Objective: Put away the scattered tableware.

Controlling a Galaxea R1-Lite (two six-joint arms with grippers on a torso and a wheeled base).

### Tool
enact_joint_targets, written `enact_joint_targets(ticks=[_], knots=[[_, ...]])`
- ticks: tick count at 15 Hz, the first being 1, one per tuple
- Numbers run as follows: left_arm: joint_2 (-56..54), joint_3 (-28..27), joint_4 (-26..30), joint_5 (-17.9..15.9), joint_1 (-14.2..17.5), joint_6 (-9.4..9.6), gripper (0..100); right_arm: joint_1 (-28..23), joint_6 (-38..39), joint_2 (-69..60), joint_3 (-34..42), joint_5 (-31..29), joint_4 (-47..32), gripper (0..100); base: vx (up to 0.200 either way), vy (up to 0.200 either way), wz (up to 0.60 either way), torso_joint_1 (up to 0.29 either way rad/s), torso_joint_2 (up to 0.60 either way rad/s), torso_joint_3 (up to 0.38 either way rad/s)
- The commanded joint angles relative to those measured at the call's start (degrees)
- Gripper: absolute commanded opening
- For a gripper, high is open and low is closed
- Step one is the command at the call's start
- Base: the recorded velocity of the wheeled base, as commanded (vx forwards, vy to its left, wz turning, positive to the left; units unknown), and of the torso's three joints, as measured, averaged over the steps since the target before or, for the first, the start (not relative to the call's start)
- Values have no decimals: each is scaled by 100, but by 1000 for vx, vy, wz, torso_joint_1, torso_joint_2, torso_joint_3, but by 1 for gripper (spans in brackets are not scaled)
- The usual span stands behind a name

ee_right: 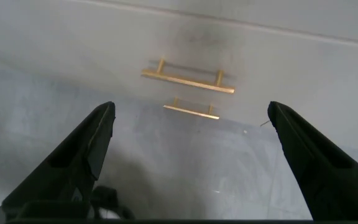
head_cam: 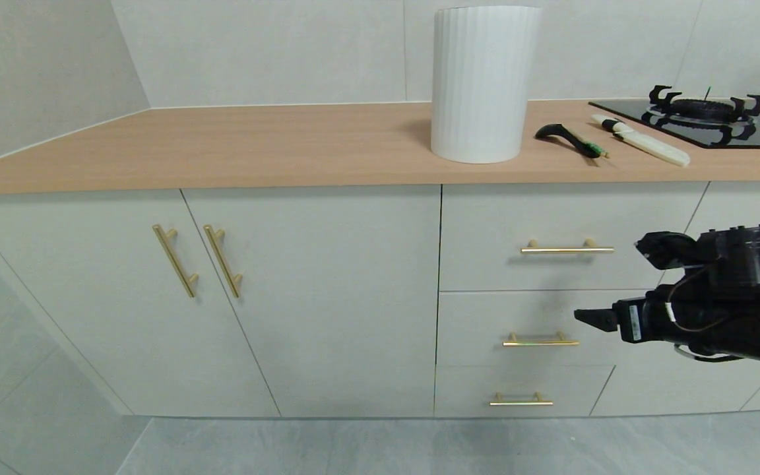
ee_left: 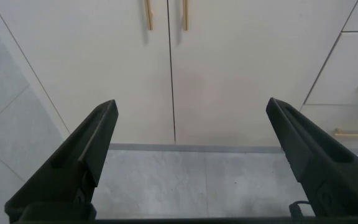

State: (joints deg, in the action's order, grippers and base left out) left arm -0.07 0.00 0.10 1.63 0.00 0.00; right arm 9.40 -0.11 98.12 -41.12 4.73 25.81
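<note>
Right gripper (head_cam: 608, 280) hovering lower right, spread wide; left gripper (ee_left: 191, 106) also spread. Black spoon (head_cam: 568, 138), white knife (head_cam: 644, 146) lying upper right beside canister (head_cam: 482, 86).

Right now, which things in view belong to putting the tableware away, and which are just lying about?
For the job:
black spoon
white utensil beside it
probably the white ribbed jar or the drawers, as somewhere to put them

Just there:
stove
cupboard doors
counter
</note>
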Motion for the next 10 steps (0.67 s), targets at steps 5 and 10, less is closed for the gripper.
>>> enact_joint_targets(ticks=[5,10], knots=[[7,0,-1,4,0,0,100,141,2,1833,-476,-526,847,100,0,0,0,0,0,0],[7,0,-1,4,0,0,100,176,55,2624,-687,-825,1480,100,0,0,0,0,0,0]])
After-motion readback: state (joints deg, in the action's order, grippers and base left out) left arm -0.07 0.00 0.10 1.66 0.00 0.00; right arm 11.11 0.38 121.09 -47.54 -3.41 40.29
